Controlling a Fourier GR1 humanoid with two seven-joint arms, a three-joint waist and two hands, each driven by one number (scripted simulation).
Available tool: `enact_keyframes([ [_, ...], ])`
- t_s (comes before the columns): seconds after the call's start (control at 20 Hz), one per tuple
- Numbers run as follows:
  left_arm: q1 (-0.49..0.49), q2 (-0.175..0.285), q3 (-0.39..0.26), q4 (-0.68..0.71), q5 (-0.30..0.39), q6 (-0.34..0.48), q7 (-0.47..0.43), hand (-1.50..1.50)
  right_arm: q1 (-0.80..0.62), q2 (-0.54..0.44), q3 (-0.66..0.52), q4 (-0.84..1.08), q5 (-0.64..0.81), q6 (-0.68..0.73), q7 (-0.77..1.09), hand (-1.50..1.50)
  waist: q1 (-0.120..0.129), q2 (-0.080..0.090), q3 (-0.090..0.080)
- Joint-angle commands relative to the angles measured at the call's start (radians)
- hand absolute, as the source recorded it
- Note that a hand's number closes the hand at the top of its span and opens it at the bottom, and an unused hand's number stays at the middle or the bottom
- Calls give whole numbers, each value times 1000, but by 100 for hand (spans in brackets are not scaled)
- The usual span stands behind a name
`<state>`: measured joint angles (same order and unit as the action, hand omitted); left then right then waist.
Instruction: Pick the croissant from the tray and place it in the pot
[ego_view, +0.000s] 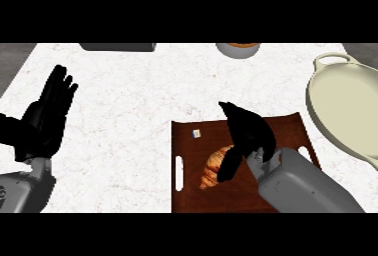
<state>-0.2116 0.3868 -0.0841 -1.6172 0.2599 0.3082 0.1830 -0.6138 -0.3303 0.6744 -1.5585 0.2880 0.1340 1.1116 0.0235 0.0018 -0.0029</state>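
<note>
Head view: croissant (212, 169) lies on tray (288, 125), lower centre of frame, in the tray's left half. Right hand (249, 131) is over the tray, fingers straight and pressed together, pointing upper left. Its thumb (230, 165) hangs down along the croissant's right edge; can't tell if it's touching or just above. Not wrapped round it. Pot (347, 100) is at right edge, beside the tray. Left hand (44, 120) rests at left edge, spread, fingers up. Bowl (238, 50) and grey object (118, 46) at top edge.

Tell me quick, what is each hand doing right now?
Left hand: open, resting, holding nothing.
Right hand: open over the croissant, not gripping it.
</note>
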Motion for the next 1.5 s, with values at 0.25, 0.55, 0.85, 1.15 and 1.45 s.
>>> enact_keyframes([
  [0.25, 4, -6, 22, -19, -15, 3, 18, 0, -68, 189, 23, 193, -11, 76, 197, -150, -16, -3, 2],
  [0.55, 39, -11, 50, -7, -8, -24, -8, 0, -35, 217, 23, 217, 25, 87, 209, -150, -20, -4, 2],
  [0.85, 32, -21, 33, -10, -33, -23, -3, 0, -29, 248, 52, 284, 78, 89, 272, -150, -23, -5, 2],
  [1.15, 11, -49, 44, 13, -41, -26, 8, 0, -8, 250, 9, 309, 117, 107, 186, -150, -25, -3, 3],
  [1.45, -10, -53, 54, -1, -62, -29, 19, 0, 52, 272, 22, 393, 191, 76, 110, -150, -22, -3, 3],
])
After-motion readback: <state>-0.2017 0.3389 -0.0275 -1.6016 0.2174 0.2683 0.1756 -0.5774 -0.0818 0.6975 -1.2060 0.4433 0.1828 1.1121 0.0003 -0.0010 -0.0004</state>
